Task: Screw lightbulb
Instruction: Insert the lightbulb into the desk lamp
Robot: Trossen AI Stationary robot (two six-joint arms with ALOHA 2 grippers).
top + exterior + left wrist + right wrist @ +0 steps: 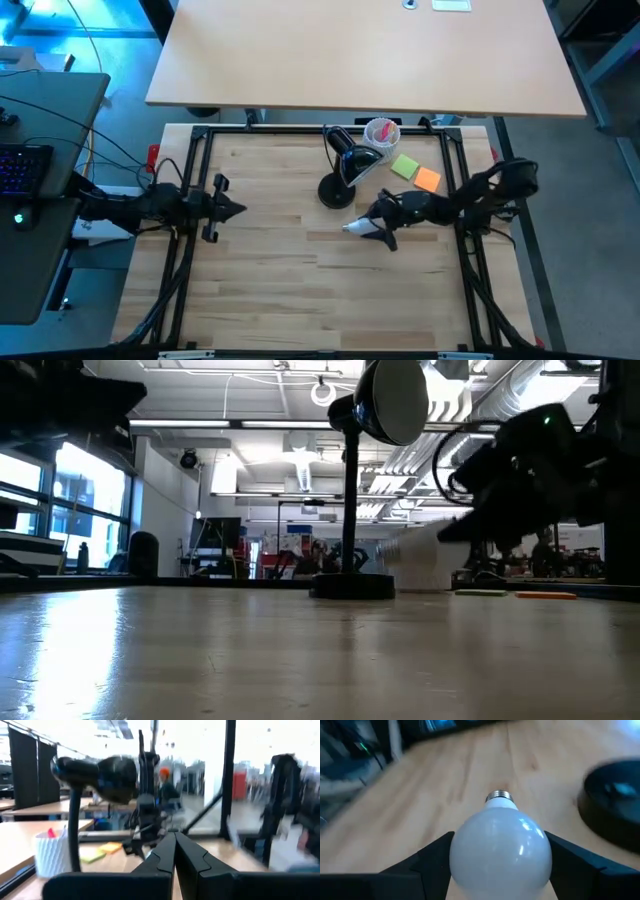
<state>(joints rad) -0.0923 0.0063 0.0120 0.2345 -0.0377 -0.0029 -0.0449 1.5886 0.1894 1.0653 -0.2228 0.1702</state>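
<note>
1. Right gripper: right of table centre, fingers set wide around the bulb's globe, one on each side, holding it.
2. Bulb: white, between the right gripper's fingers, silvery screw base pointing away from the wrist, above the wooden table.
3. Left gripper: at the table's left side, fingers pressed together, holding nothing.
4. Lamp: black, round base just far of the bulb.
5. Cup: white, ribbed, far side.
6. Sticky notes: green and orange, right of the lamp.

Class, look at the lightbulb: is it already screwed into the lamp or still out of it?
Out. The lightbulb sits between the right gripper fingers, its metal base bare and pointing away over the table, apart from the lamp.
</note>
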